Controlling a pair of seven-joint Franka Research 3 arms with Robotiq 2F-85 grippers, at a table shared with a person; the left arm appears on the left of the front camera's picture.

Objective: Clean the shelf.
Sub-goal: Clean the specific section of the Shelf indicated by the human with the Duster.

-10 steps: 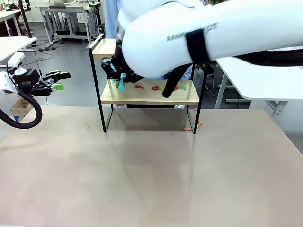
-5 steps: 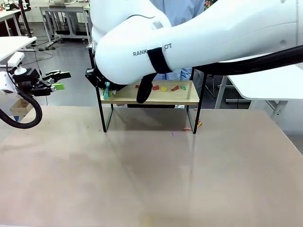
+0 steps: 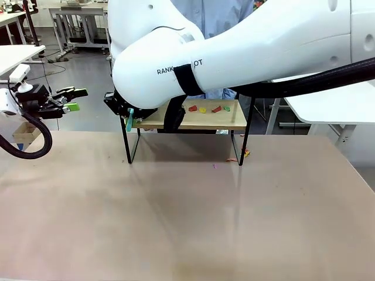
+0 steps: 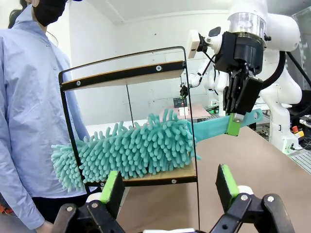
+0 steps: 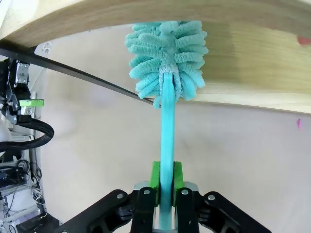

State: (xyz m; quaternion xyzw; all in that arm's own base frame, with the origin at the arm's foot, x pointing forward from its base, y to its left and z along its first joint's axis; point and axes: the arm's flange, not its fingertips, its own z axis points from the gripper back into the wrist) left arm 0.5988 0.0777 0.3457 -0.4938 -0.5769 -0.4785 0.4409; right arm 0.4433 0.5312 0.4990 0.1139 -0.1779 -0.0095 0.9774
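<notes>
One black-framed two-board wooden shelf (image 3: 234,124) is standing far-centre. The right gripper (image 5: 164,180) is clamping one fluffy teal duster (image 5: 167,58) at its lower board's left edge; four coloured scraps (image 3: 203,109) are lying rightward. The left gripper (image 4: 170,184) is gaping empty, far left.

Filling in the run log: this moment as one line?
right gripper: shut on duster handle | duster head: on shelf lower board | left gripper: open, away from shelf | coloured scraps: on lower board
</notes>
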